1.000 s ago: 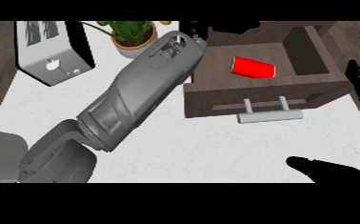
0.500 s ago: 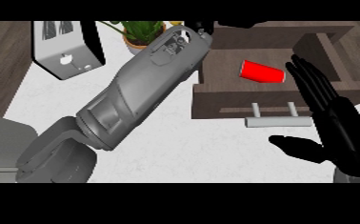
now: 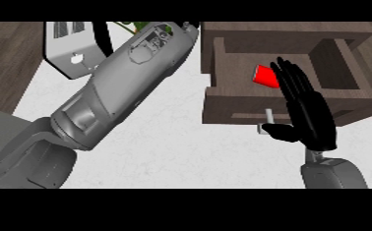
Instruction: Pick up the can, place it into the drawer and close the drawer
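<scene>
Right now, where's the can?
In the head view, right of centre: the red can lies inside the open drawer, partly hidden behind the right hand.

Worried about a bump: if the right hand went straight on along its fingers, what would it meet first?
Probably the red can in the open drawer; the right hand's fingertips already overlap it, though height above it is unclear.

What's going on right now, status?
Right hand open, over drawer front. Left hand out of view. Red can inside open drawer. Nothing seen blocking it.
</scene>
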Motion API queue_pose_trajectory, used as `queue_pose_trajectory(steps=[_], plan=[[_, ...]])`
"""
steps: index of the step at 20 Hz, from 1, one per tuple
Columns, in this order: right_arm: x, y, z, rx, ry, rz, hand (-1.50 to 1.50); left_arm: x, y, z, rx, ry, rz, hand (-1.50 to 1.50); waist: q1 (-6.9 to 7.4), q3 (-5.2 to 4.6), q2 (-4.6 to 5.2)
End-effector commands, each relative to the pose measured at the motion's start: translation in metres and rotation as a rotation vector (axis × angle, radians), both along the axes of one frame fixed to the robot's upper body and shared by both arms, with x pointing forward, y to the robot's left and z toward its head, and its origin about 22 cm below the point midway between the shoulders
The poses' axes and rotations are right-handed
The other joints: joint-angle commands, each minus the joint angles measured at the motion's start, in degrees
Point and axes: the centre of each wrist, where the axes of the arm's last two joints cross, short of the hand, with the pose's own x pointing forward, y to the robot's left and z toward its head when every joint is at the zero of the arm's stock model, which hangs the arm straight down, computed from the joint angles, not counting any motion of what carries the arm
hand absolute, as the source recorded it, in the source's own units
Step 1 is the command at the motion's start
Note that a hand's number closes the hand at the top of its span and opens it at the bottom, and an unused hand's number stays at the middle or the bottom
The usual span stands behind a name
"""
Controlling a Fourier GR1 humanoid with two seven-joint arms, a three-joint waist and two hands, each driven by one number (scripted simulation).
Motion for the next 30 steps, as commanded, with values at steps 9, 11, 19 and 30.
queue_pose_trajectory(steps=[9, 11, 19, 30], plan=[[0.06, 0.007, -0.051, -0.093, 0.024, -0.083, -1.5, -0.015, 0.051, 0.02, 0.006, 0.01, -0.021, -1.5, 2.06, 0.02, -0.11], [0.064, -0.001, -0.061, -0.113, 0.014, -0.116, -1.5, -0.02, 0.055, 0.013, 0.016, 0.028, -0.028, -1.5, 2.44, 0.04, -0.04], [0.111, -0.007, -0.042, -0.127, -0.079, -0.174, -1.5, -0.031, 0.083, 0.024, 0.013, 0.039, -0.01, -1.5, 3.34, 0.08, 0.24], [0.156, 0.015, -0.019, -0.141, -0.168, -0.209, -1.5, -0.045, 0.109, -0.005, 0.024, 0.061, -0.015, -1.5, 3.36, 0.09, 1.13]])
